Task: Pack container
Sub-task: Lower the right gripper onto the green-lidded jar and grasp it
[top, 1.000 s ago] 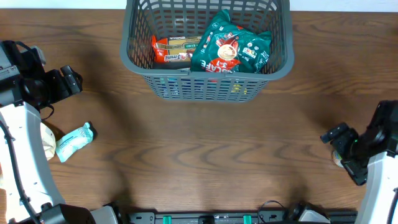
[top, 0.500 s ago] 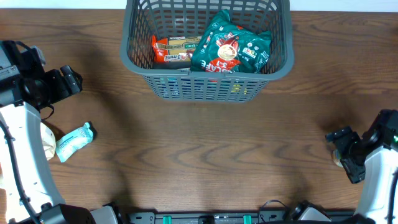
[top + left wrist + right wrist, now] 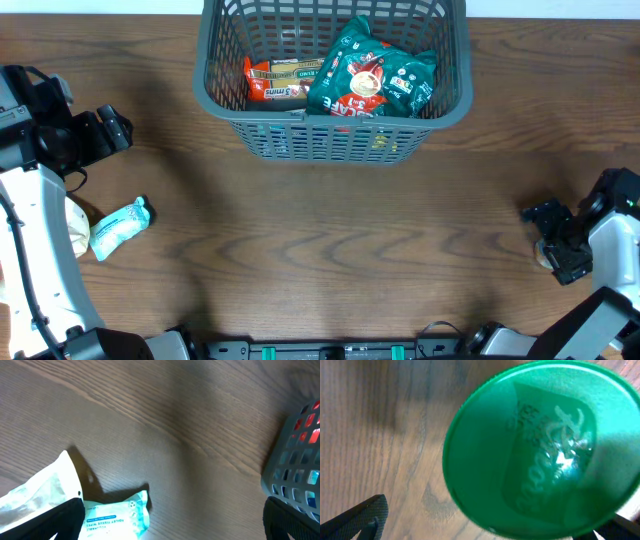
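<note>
Matt wood-grain table (image 3: 330, 240), grey plastic container (image 3: 340, 140), glossy green lid (image 3: 540, 450).

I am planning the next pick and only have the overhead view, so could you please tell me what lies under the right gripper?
Observer: A round green lid, filling the right wrist view.
Operator: And the teal packet at the left?
Observer: Its label reads toilet tissue wipes.
Operator: Anything next to it?
Observer: A pale crinkled bag, close against it.
</note>
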`<state>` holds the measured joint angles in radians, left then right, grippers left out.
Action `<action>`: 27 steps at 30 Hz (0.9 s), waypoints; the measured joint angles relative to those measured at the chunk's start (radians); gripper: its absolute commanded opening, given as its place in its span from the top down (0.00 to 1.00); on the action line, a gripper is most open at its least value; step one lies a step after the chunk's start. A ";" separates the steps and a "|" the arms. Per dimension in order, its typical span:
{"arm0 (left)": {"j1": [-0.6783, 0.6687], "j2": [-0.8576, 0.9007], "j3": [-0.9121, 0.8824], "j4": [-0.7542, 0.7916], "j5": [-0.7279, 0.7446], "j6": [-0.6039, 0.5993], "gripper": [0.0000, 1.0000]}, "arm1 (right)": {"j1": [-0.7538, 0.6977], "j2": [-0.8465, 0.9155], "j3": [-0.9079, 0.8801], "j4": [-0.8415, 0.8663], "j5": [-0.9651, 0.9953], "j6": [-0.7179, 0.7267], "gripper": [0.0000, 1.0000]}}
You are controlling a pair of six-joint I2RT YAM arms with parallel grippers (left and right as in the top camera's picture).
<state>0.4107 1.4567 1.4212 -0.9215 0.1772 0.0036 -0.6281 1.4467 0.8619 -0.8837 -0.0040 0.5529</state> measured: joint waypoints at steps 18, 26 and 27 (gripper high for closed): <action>0.000 0.000 0.000 0.000 0.000 0.000 0.01 | -0.106 0.024 0.000 0.031 0.052 -0.005 0.01; 0.000 0.000 0.000 0.000 0.000 0.000 0.01 | -0.107 0.026 0.000 0.069 0.072 -0.005 0.01; 0.000 0.000 0.000 0.000 0.000 0.000 0.01 | -0.107 0.029 0.000 0.074 0.073 -0.005 0.01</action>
<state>0.4107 1.4567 1.4212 -0.9211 0.1768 0.0036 -0.7349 1.4754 0.8616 -0.8101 0.0692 0.5476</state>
